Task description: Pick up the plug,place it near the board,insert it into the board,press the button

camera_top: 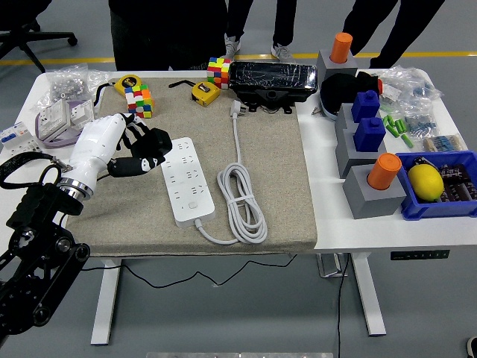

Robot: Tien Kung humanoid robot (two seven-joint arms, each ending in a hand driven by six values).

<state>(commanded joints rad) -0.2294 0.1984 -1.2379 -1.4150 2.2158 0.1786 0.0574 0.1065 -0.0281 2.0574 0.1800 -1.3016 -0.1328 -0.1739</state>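
Observation:
A white power strip, the board [185, 180], lies on the beige mat [276, 179] with its round button [193, 203] near the front end. Its white cable [242, 198] is coiled to the right and runs back to the plug [238, 109], which lies at the mat's far edge by a black device. My left hand [141, 151], black fingers on a white forearm, hovers just left of the board's far end, fingers spread and holding nothing. The right arm does not show.
Rubik's cubes [139, 100] and yellow tape measures [203, 92] sit at the back left. A black device [270, 80] is behind the plug. Grey blocks with blue and orange pieces [369, 160] and a blue bin [440, 183] stand at right. People stand behind the table.

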